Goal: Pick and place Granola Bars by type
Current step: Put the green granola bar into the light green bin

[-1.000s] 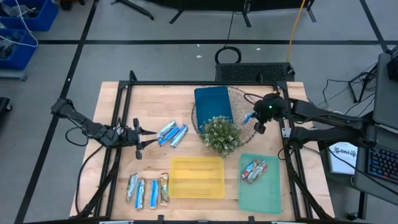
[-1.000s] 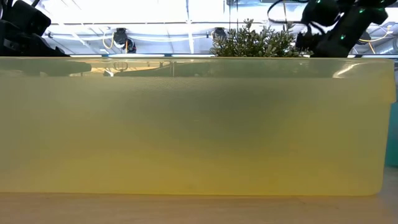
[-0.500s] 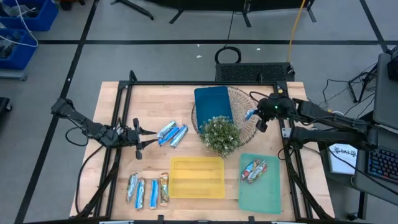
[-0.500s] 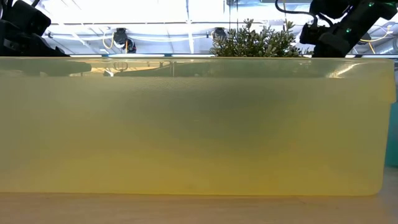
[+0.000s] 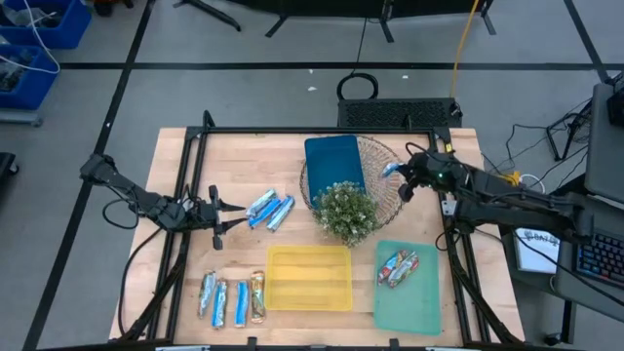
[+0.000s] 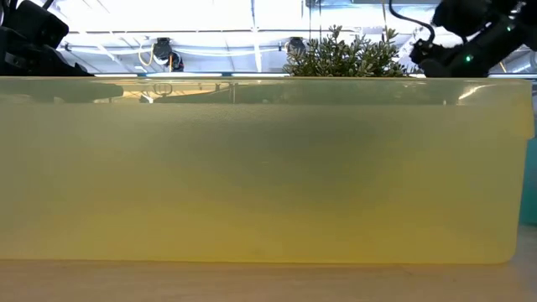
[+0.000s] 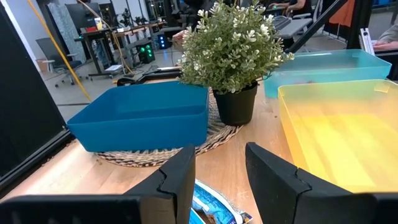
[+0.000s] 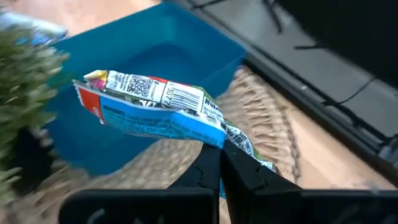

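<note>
My right gripper (image 5: 399,178) is shut on a blue granola bar (image 5: 390,170) with a red end (image 8: 149,106), held above the woven mat (image 5: 382,154), between the blue tray (image 5: 334,164) and the table's right edge. My left gripper (image 5: 237,215) is open at the table's left, its fingers (image 7: 181,177) pointing at three blue-silver bars (image 5: 270,208) that lie flat on the wood; one bar shows just past the fingertips (image 7: 214,206). Two red-orange bars (image 5: 398,266) lie in the green tray (image 5: 414,312). Several bars (image 5: 231,297) lie side by side at the front left. My right gripper pinches the bar's one end (image 8: 231,138) between its two fingers. The rest of the bar sticks out past the fingertips, roughly level and lifted clear of the mat and the blue tray.
A bushy potted plant (image 5: 346,213) stands at the mat's near edge, beside the blue tray. The yellow tray (image 5: 309,278) sits at the front middle and fills the low view (image 6: 252,168). Black frame rails (image 5: 185,195) run along the table's left and right sides.
My right gripper has risen with the blue bar and drawn back a little toward the table's right and far edge, staying shut. The bar has been lifted higher over the mat.
</note>
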